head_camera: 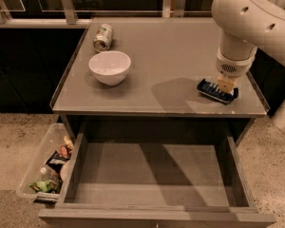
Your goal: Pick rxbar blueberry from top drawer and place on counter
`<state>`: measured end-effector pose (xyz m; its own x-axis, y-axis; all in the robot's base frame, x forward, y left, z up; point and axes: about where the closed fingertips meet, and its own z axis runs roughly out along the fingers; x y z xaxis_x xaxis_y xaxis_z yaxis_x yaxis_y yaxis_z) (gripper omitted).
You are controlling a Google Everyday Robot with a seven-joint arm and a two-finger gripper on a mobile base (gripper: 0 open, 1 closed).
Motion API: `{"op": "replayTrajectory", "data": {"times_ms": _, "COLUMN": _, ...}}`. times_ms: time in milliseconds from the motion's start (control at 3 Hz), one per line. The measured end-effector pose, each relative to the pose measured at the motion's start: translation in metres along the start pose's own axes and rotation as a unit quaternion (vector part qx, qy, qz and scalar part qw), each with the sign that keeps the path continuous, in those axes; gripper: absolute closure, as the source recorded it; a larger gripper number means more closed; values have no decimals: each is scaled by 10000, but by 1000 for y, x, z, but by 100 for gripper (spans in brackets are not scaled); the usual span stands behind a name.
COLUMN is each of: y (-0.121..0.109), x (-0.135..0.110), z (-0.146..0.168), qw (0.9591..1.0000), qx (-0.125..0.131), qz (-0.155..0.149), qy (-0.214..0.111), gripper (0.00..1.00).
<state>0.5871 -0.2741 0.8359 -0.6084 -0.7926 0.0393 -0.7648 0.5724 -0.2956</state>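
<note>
Camera view: the claw [226, 85] points down at a slight tilt onto the right-hand part of the rxbar blueberry [209, 90]. The bar lies near the right front corner of the desk [180, 56], its long axis running from back-left to front-right. Whether the claw grips the bar or has let go cannot be told. With the top drawer [152, 175] pulled out below, what remains is probably release and a straight lift away.
</note>
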Motion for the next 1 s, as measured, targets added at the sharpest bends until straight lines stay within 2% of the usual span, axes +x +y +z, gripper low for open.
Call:
{"op": "replayTrajectory", "data": {"times_ms": 333, "y": -1, "x": 0, "z": -3, "qw": 10000, "qx": -6, "qz": 3, "qy": 4, "gripper": 100}}
{"op": "replayTrajectory", "data": {"times_ms": 667, "y": -1, "x": 0, "z": -3, "qw": 10000, "qx": -6, "qz": 3, "qy": 4, "gripper": 83}}
{"op": "replayTrajectory", "data": {"times_ms": 1000, "y": -1, "x": 0, "z": -3, "qw": 10000, "qx": -6, "qz": 3, "qy": 4, "gripper": 59}}
